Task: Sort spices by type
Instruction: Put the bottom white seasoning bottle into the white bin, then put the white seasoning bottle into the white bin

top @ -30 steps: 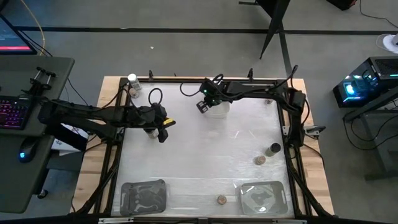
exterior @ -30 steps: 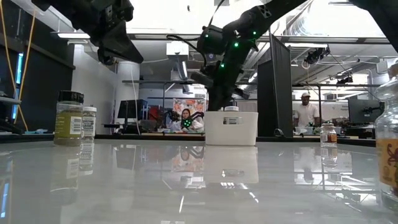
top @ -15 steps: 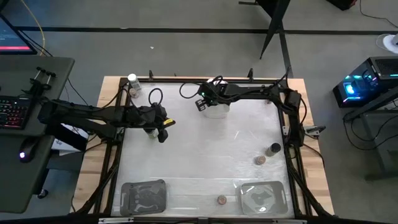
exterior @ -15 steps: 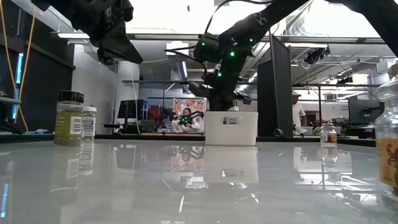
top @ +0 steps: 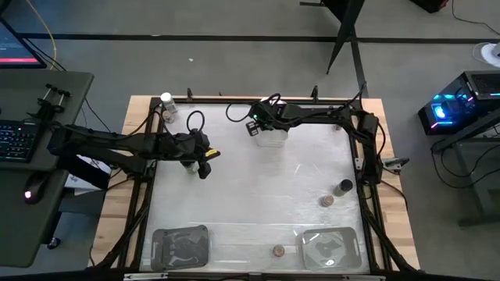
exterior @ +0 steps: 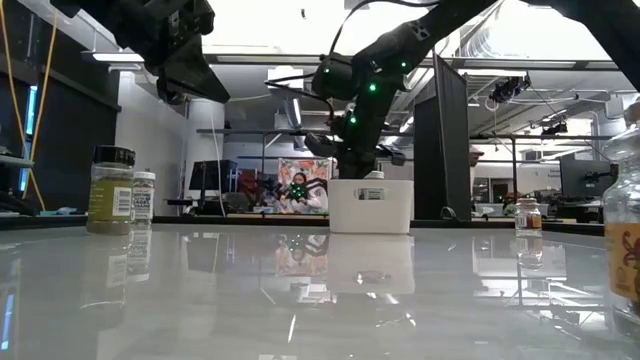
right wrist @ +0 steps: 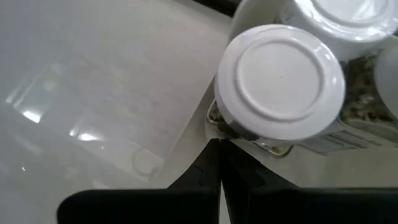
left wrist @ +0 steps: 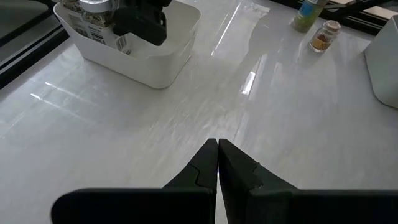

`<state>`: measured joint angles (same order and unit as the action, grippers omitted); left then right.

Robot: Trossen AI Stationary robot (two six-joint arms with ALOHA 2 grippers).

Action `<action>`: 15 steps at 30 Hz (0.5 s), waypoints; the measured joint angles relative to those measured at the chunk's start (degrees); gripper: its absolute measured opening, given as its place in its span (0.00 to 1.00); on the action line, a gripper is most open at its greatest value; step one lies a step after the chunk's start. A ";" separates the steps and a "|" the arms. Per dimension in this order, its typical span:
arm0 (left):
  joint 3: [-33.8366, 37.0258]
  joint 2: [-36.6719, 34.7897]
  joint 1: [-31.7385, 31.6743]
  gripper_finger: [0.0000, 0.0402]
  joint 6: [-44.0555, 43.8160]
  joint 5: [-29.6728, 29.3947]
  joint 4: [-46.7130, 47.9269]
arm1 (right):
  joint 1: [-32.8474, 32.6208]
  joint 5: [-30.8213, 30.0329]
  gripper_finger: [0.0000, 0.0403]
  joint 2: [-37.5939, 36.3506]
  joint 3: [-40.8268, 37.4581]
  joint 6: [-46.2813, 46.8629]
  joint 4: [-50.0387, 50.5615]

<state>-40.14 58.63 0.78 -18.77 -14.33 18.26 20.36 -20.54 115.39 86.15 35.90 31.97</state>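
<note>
The right gripper [right wrist: 219,163], fingers pressed together and empty, hovers over the white rectangular plastic bin [top: 271,139], beside a white-capped spice jar [right wrist: 280,81] inside. That drop looks finished; next it should fetch another. The left gripper [left wrist: 217,163], clenched empty, waits well away from the bin.

No legible text — labels unreadable

Surface [top: 250,195]: glossy white, smooth, mirror-like reflections in low view; bare pale wood border [top: 117,199] at left and right edges. White bin [exterior: 371,206]: smooth opaque plastic, slight sheen. Jar lid [right wrist: 280,78]: white moulded plastic, satin, ringed top. Jars [exterior: 110,190] at left: clear glassy walls, paper labels. Near trays [top: 180,247]: opaque grey plastic. Fingers [left wrist: 239,171]: matt black plastic.
</note>
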 joint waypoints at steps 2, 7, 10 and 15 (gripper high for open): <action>0.00 -0.02 0.00 0.00 0.40 0.00 0.00 | 0.02 1.69 0.00 -0.02 0.00 -1.46 -0.08; 0.00 -0.02 0.00 0.00 0.89 0.25 -0.04 | -0.40 8.37 0.00 -1.93 0.00 -6.66 0.91; -0.87 -0.24 0.00 0.00 0.66 2.93 0.86 | -0.59 11.11 0.00 -4.34 0.02 -9.11 2.41; -9.89 -0.42 -1.62 0.00 6.14 3.05 10.41 | -0.35 15.02 0.00 -10.87 0.02 -10.44 2.49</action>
<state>-50.03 58.21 -0.84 -12.63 -11.28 28.67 20.01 -5.52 104.52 86.17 25.46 34.46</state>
